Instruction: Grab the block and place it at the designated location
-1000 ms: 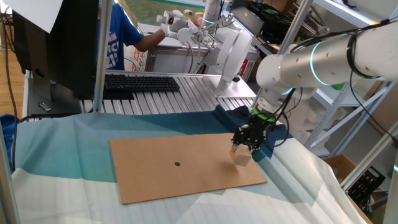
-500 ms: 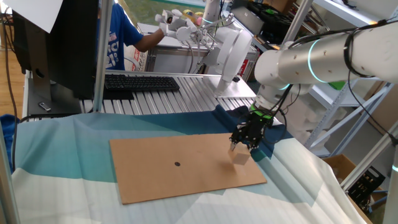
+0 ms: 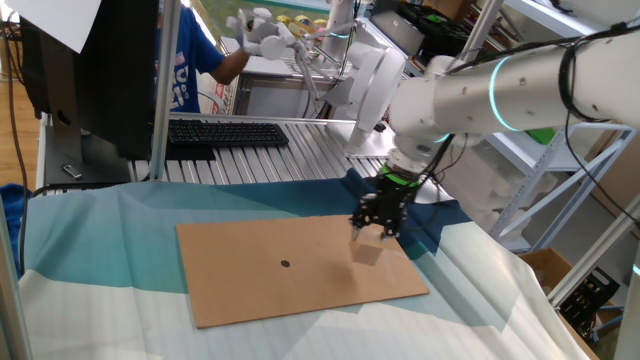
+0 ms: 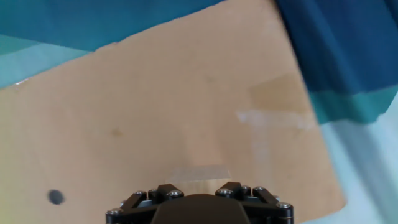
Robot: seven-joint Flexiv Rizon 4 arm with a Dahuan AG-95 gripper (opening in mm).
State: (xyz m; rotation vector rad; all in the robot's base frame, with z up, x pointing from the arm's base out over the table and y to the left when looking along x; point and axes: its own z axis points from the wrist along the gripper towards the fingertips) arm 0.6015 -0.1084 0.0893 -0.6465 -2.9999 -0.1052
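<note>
Claw (image 3: 370,232) pinches small light-tan wooden cube (image 3: 369,248), lifted; tiny dark round dot (image 3: 285,264) lies at 9 o'clock; placing remains

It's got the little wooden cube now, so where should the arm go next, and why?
Probably keep carrying the block left across the cardboard sheet toward the dark dot. The gripper holds the cube with its jaws shut on it, above the sheet's right part, well short of the dot.
</note>
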